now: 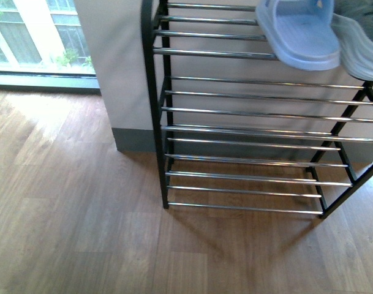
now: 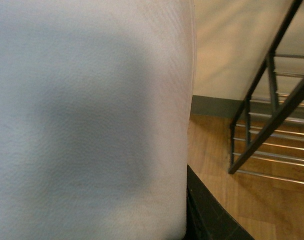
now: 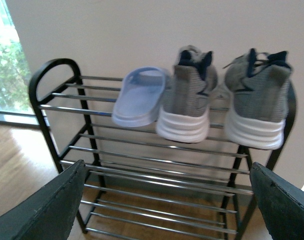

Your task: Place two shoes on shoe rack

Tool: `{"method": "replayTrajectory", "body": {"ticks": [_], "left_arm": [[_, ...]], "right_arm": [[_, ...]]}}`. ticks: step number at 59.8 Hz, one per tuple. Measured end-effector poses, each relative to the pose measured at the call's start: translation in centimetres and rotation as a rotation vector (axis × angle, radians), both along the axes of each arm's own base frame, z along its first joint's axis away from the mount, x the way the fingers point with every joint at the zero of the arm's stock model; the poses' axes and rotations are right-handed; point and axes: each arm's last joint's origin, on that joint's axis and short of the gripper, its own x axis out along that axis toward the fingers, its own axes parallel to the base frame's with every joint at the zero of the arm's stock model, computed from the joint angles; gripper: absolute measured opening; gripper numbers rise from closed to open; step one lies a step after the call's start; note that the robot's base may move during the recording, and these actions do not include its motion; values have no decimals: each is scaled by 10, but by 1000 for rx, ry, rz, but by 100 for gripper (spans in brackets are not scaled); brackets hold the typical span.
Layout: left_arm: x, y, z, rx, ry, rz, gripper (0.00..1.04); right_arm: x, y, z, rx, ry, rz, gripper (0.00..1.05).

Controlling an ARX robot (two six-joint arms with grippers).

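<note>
A pale blue slide [image 2: 87, 120] fills most of the left wrist view, and my left gripper [image 2: 184, 220] is shut on it; one dark finger [image 2: 206, 215] shows beside its edge. This gripper does not show in the front view. The shoe rack [image 1: 247, 128] stands against the wall, seen side-on as the rack [image 2: 271, 130] from the left wrist. On the rack's [image 3: 156, 165] top tier sit another pale blue slide [image 3: 139, 97] and two grey sneakers [image 3: 189, 100] [image 3: 259, 100], heels overhanging the front. That slide [image 1: 302, 33] and one sneaker's sole [image 1: 361, 55] show at the front view's top right. My right gripper [image 3: 164, 200] is open, facing the lower tiers.
The rack's three lower tiers hold nothing. A pale wall with a grey baseboard [image 1: 134, 141] runs behind the rack. A window [image 1: 27, 37] lies at the far left. Wood floor [image 1: 82, 214] spreads in front of and left of the rack.
</note>
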Motion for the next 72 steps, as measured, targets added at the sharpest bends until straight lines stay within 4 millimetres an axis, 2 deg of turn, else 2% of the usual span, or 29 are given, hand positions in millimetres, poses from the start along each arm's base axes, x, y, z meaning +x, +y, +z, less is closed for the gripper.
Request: {"method": "replayTrajectory", "body": {"ticks": [43,48,59,72], "left_arm": [[0,-1,0,-1,1,-4,2],[4,-3,1,-96,-52,-9,2],[36,-17,10,-285,-21,29,2],[94,-53,31,-425,20,-16,2]], "right_arm": [[0,0,0,0,0,-3,95],[0,0,0,0,0,-3,95],[0,0,0,0,0,-3,95],[0,0,0,0,0,-3,95]]}}
